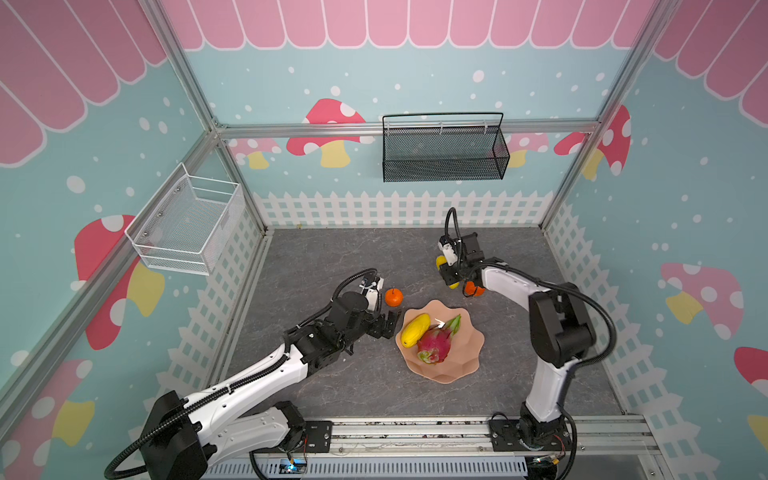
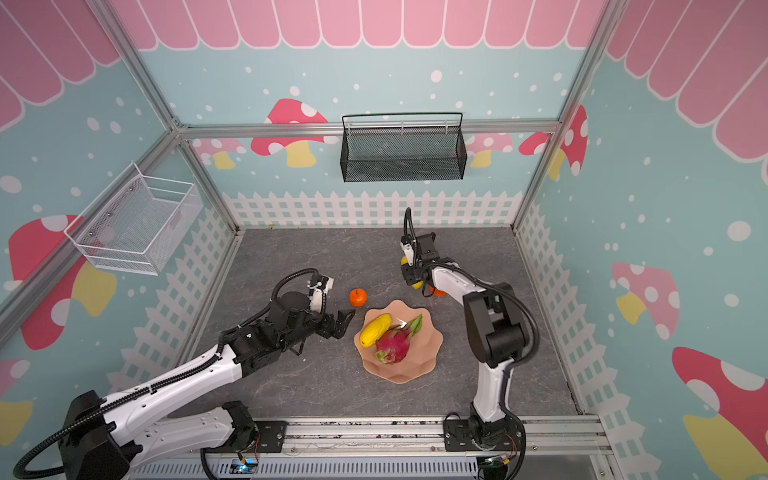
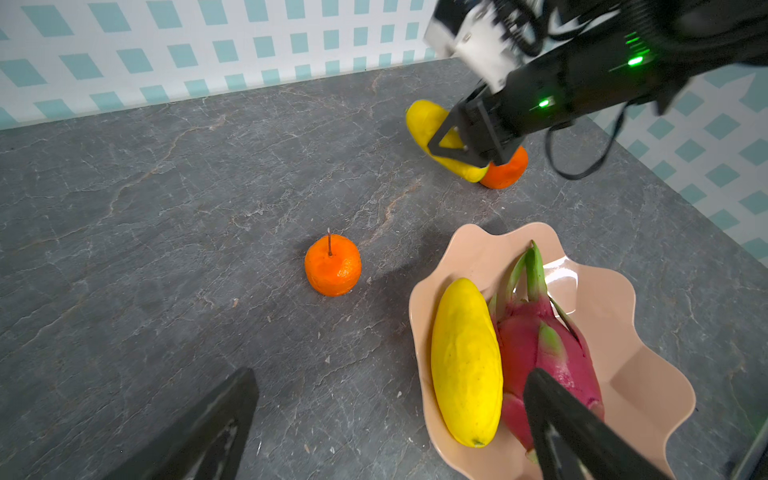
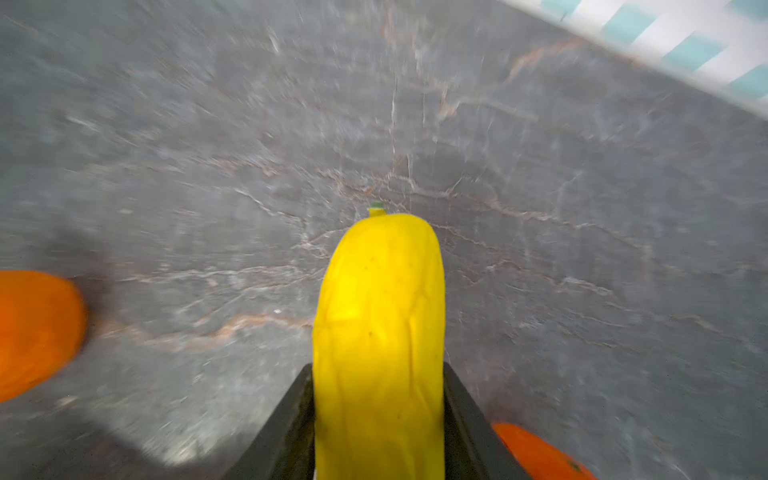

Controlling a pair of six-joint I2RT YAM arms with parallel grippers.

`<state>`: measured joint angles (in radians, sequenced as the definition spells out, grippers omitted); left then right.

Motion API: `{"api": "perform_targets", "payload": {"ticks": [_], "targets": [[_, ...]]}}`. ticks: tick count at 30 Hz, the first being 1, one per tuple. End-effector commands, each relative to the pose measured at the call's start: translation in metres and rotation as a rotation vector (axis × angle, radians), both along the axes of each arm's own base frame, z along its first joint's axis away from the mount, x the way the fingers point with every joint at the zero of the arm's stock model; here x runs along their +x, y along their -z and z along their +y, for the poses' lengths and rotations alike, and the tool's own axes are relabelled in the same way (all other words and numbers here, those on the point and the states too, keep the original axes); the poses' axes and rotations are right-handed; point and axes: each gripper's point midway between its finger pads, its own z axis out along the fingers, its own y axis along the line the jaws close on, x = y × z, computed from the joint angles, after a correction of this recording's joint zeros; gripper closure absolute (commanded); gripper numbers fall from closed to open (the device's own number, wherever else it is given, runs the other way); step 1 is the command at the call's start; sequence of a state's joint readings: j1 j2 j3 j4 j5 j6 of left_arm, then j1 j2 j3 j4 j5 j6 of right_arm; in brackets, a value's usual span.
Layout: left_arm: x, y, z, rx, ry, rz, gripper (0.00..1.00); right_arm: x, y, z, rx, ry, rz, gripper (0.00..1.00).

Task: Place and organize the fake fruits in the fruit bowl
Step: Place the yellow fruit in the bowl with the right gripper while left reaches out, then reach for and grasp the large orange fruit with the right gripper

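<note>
Fruit bowl (image 1: 465, 357): on the tabletop (image 1: 332, 257), just beside the left pincer (image 1: 384, 326) and well apart from the right pincer (image 3: 469, 145), back toward that arm's base. It is shallow and glossy with a wavy rim. A fruit let go high or near the edge could skid out, and a clipped rim could shove the bowl.

Dragon fruit (image 1: 434, 348): lies in the bowl touching a mango (image 1: 414, 329). The free floor is on the bowl's side away from the left pincer, so a fruit dropped onto these two would likely roll.

Second mango (image 4: 378, 332): the right pincer is clamped across its middle, both ends sticking out. The smooth skin may swivel in the fingers. It is clear of the tabletop, though the wrist view is blurred.

Near orange (image 3: 505, 170): on the tabletop, below the held mango, right under the right pincer.

Far orange (image 1: 393, 297): just beyond the left pincer, which gapes wide and holds nothing.

Writing, brands, labels: none legible.
</note>
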<state>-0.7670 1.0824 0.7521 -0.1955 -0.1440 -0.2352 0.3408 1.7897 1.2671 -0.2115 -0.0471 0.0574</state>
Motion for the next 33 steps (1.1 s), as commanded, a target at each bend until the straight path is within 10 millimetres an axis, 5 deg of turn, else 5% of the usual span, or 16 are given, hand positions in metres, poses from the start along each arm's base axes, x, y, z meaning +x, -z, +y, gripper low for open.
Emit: {"api": "perform_targets", "payload": {"ticks": [1,8,12,20,33], "targets": [[-0.003,0.003,-0.004,-0.039,0.019,0.016,0.0,-0.038,-0.055,0.012,0.137,-0.059,-0.081,0.56],[-0.02,0.013,-0.021,-0.094,0.131,0.075,0.0,-0.159,-0.012,-0.002,0.204,0.001,0.081,0.56],[-0.028,0.014,-0.031,-0.1,0.176,0.089,0.0,-0.197,0.001,-0.018,0.272,0.108,0.12,0.57],[-0.028,0.015,-0.031,-0.097,0.162,0.079,0.0,-0.221,0.028,-0.033,0.258,0.194,0.2,0.58],[-0.017,0.027,-0.038,-0.052,0.158,0.089,0.0,-0.221,0.042,-0.036,0.207,0.21,0.226,0.51]]}}
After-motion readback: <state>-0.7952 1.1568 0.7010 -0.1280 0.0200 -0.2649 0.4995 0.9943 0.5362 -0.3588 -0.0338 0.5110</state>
